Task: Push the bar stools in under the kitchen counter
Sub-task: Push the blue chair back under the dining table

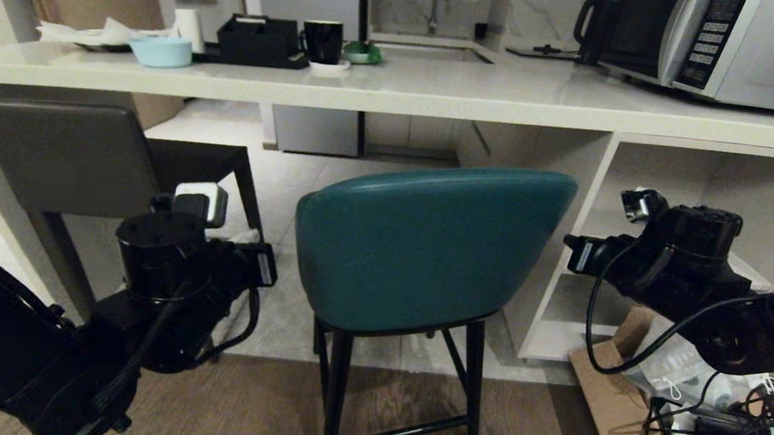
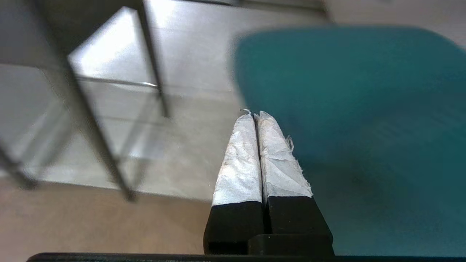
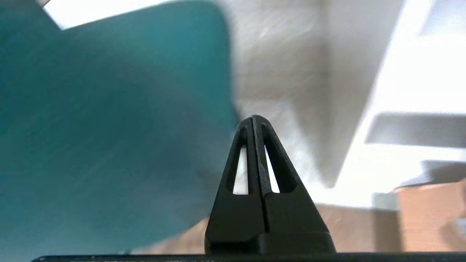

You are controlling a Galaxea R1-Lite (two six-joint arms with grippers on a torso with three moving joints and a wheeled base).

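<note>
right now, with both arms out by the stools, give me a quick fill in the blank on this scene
1. The stool between the two arms has a back coloured ____.
2. The dark grey stool stands on the robot's ____ side.
3. The left pincer and the right pincer both have their fingers ____.
4. The microwave sits on top of the ____.

Missing words: teal; left; shut; counter
</note>
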